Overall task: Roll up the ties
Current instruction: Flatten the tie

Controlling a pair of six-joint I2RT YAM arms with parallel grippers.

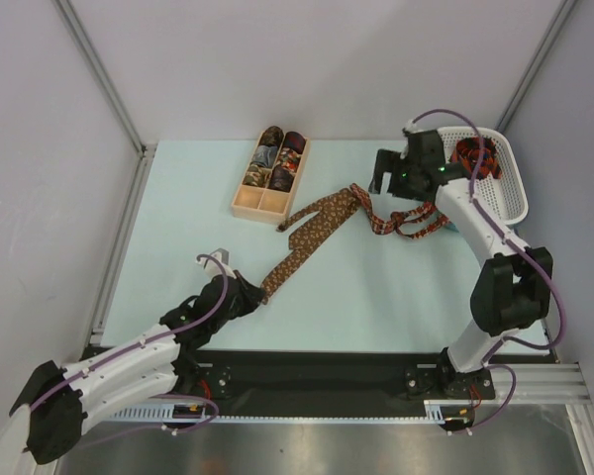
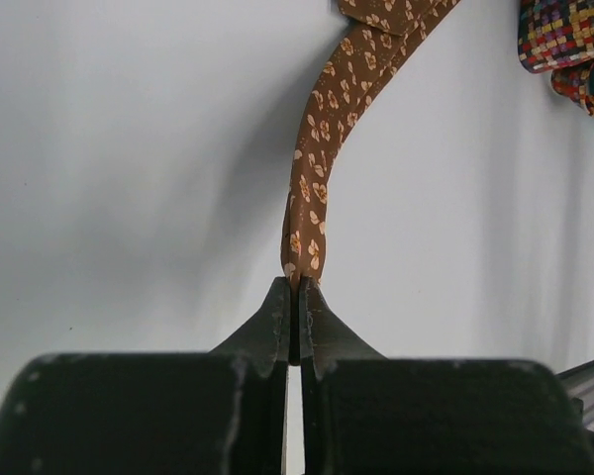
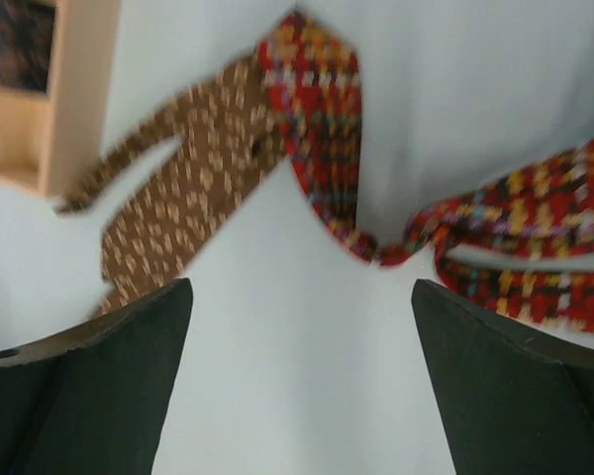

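Observation:
A brown tie with a small gold pattern [image 1: 307,240] lies stretched diagonally across the table. My left gripper [image 1: 252,293] is shut on its narrow near end; the left wrist view shows the fabric [image 2: 312,188] pinched between the fingertips [image 2: 295,289]. A red plaid tie [image 1: 406,224] lies tangled beside the brown tie's wide end, and also shows in the right wrist view [image 3: 322,129]. My right gripper [image 1: 388,176] hangs open and empty above the plaid tie, its fingers [image 3: 99,386] wide apart. The brown tie's wide end [image 3: 188,188] lies to the left of it.
A light wooden divided box [image 1: 270,174] holding several rolled ties stands at the back centre. A white perforated basket [image 1: 500,178] with more red fabric stands at the back right, behind my right arm. Metal frame posts rise at both back corners.

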